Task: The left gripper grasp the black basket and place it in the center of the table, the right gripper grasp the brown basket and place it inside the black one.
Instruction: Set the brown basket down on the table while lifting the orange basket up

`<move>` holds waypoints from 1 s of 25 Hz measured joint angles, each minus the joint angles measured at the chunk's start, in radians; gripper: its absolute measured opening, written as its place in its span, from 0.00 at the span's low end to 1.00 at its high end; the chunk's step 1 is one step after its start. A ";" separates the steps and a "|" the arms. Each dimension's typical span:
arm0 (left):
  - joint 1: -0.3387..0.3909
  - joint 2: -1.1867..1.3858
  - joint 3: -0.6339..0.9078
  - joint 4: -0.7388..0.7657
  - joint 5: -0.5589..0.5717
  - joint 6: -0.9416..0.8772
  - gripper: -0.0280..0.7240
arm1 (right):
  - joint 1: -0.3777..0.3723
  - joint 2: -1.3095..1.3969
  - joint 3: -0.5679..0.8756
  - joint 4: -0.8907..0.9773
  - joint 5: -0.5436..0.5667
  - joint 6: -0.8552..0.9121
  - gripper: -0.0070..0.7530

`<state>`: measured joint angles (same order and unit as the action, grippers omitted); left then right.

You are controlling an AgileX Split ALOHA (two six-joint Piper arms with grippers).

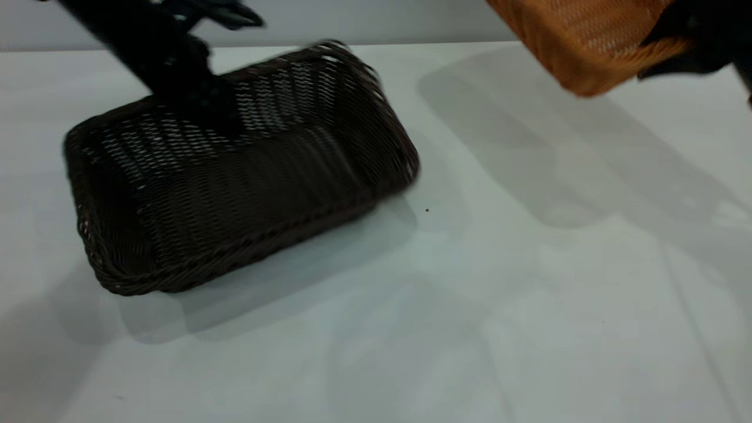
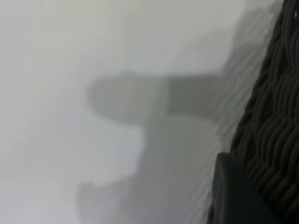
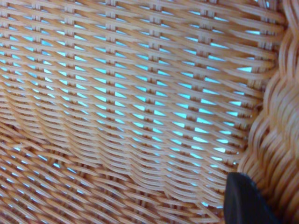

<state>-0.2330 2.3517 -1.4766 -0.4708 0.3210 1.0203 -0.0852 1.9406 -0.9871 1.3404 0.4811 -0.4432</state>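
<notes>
Above table (image 1: 529,294): brown basket (image 1: 581,41) held aloft; black basket (image 1: 235,176) tilted beside.

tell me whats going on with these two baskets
The left tool grips the far rim of the black basket, tipping it up at the left of the table. The right tool holds the brown basket in the air at the far right, not yet inside the black one.
</notes>
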 joint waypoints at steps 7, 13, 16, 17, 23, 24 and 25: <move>-0.160 -0.002 -0.002 -0.011 -0.048 0.344 0.34 | -0.034 0.000 -0.194 -0.463 0.320 0.202 0.15; -0.219 0.025 -0.004 -0.020 -0.109 0.399 0.34 | -0.034 0.000 -0.250 -0.526 0.404 0.231 0.15; -0.224 0.034 -0.005 -0.021 -0.119 0.382 0.34 | -0.034 0.000 -0.251 -0.535 0.416 0.231 0.15; -0.225 0.034 -0.005 -0.020 -0.119 0.368 0.34 | -0.034 0.000 -0.251 -0.535 0.416 0.231 0.15; -0.229 0.041 -0.005 -0.010 -0.120 0.288 0.34 | -0.034 0.000 -0.251 -0.535 0.418 0.229 0.15; -0.229 0.041 -0.005 -0.009 -0.120 0.283 0.34 | -0.034 0.000 -0.251 -0.535 0.419 0.229 0.15; -0.229 0.041 -0.005 -0.009 -0.120 0.283 0.34 | -0.034 0.000 -0.251 -0.535 0.419 0.229 0.15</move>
<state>-0.4617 2.3923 -1.4818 -0.4801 0.2009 1.3036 -0.1189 1.9406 -1.2386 0.8056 0.9001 -0.2141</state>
